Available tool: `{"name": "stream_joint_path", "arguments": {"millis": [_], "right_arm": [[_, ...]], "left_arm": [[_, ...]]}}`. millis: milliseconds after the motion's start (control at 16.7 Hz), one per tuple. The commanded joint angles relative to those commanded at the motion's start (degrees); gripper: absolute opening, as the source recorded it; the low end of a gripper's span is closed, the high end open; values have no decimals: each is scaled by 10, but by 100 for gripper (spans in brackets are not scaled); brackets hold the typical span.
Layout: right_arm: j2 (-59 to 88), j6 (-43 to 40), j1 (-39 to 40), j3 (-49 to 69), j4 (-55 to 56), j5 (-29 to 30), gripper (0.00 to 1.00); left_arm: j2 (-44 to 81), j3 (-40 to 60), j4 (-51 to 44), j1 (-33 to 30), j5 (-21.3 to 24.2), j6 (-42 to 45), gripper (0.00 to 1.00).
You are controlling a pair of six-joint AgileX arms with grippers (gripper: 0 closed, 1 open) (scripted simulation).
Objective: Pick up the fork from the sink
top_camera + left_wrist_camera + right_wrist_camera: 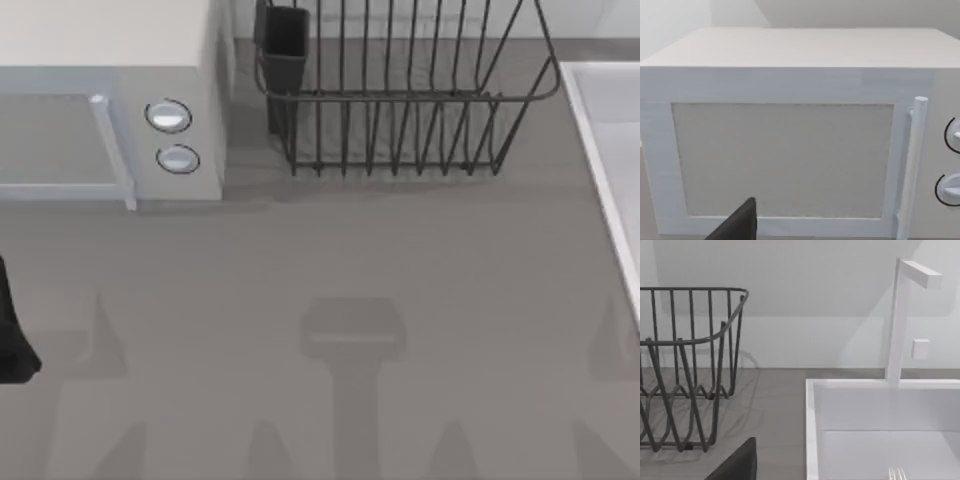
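Observation:
The sink (812,440) is a pale rectangular basin with a raised rim and a white faucet (897,320) at its back; it runs along the table's right edge (600,130). The silver tines of the fork (897,473) poke up at the lower border of the right wrist view, lying on the basin floor; its handle is out of view. A dark part of my right gripper (737,465) hangs over the grey counter, to the side of the sink and short of it. A dark part of my left gripper (740,225) faces the microwave.
A white microwave (110,110) with two round knobs stands at the back left. A dark wire dish rack (400,90) with a black cup holder (285,45) sits at the back middle, between microwave and sink. My left arm (12,335) is at the left edge.

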Motion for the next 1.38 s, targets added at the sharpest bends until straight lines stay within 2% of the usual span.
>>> {"name": "stream_joint_path", "arguments": {"millis": [420,660,960,1380], "right_arm": [[0,0,0,0,0,0,100],[56,-6,-4,48,-29,-1,100],[240,-23,-18,206,-125,-2,100],[621,-57,-51,534,-323,-2,100]], "left_arm": [[0,0,0,0,0,0,100],[0,0,0,0,0,0,100],[0,0,0,0,0,0,100],[0,0,0,0,0,0,100]]}}
